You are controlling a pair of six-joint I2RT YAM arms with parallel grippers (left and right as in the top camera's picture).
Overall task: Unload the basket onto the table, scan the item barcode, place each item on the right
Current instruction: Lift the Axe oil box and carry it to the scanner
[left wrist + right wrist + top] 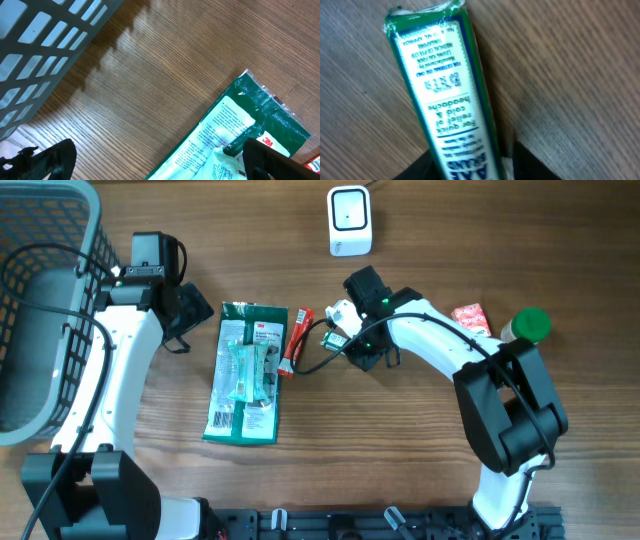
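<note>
The left gripper stands wide, its dark fingers low at the frame's two bottom corners above the wooden table. A grey slotted basket wall fills the upper left. A green packet with a white printed label lies at lower right, partly behind the right-hand finger, with a red item just beside its far corner.

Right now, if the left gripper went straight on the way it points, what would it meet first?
The left gripper would probably meet bare table first; the green packet lies just off its line, depth unclear.
</note>
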